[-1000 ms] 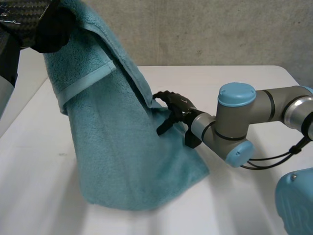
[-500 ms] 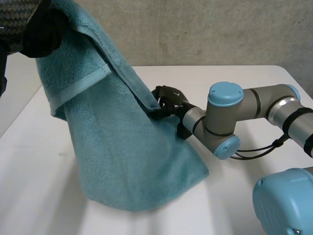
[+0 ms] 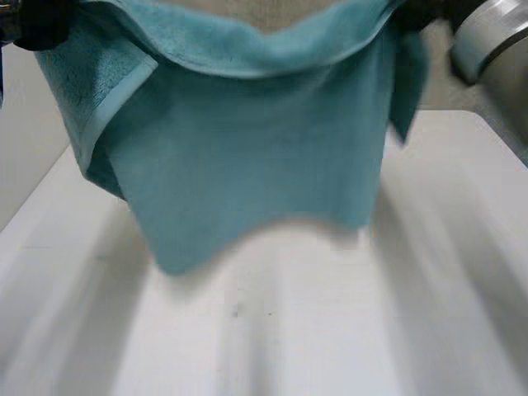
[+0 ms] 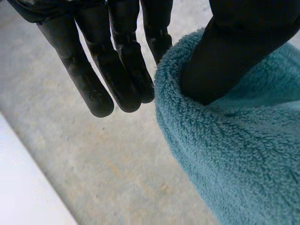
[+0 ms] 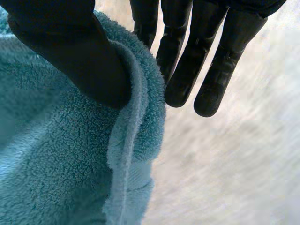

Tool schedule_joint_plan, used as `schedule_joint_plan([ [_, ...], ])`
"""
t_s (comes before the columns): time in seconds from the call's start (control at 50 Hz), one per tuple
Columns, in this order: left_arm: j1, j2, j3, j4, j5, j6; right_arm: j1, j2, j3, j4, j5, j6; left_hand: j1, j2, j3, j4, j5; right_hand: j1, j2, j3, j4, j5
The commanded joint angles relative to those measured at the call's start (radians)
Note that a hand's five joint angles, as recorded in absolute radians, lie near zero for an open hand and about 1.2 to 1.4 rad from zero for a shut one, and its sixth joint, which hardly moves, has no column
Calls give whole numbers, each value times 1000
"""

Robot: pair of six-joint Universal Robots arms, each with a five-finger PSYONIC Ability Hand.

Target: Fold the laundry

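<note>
Head view:
- Teal towel (image 3: 256, 157) is hanging spread out in the air in front of the grey wall (image 3: 470, 95), above the white table (image 3: 330, 330).
- Its top edge is sagging in the middle between two raised corners. Its lower edge looks to be hanging clear of the tabletop, and a pale hem band is showing down the left-hand side.
- Left hand (image 3: 41, 21) is gripping the top corner on its own side.
- Right hand (image 3: 417, 12) is gripping the opposite top corner, with a short flap of cloth dangling beside it. The right arm (image 3: 487, 33) is coming in just past that corner.

Left wrist view:
- Left hand (image 4: 124, 61) is grasping the towel (image 4: 243, 159).
- The thumb (image 4: 234, 51) is pressing into the pile on one face. The straight fingers are mostly clear of the cloth, and a rolled edge is bulging up around the thumb.

Right wrist view:
- Right hand (image 5: 185, 51) is grasping the towel (image 5: 56, 164) in the same pinch.
- The thumb (image 5: 65, 51) is sinking into the terry right at the hemmed edge, and the straight fingers are mostly clear of the cloth.
- The hem is running down from the thumb.
</note>
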State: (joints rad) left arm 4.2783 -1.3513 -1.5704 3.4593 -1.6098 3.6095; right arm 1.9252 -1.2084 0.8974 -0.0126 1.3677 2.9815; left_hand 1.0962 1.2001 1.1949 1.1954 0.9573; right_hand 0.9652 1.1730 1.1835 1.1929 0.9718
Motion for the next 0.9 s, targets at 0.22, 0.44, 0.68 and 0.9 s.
schedule_joint_plan([
  [0.22, 89, -347, -29, -78, 96, -183, 3, -399, 454, 264, -7, -421, 300, 196, 201, 201, 264, 431, 223, 213, 203, 250],
  [0.44, 89, -568, -126, -103, 100, -172, -12, -53, 676, 253, -1, -509, 300, 196, 201, 201, 264, 431, 223, 213, 203, 250],
  [0.68, 91, -713, 104, -43, 99, -101, -48, 127, 331, 174, 5, -507, 300, 196, 201, 201, 264, 431, 223, 213, 203, 250],
  [0.9, 86, -671, 549, 279, 45, -12, -38, 201, -187, -99, 157, -498, 300, 196, 201, 201, 264, 431, 223, 213, 203, 250],
])
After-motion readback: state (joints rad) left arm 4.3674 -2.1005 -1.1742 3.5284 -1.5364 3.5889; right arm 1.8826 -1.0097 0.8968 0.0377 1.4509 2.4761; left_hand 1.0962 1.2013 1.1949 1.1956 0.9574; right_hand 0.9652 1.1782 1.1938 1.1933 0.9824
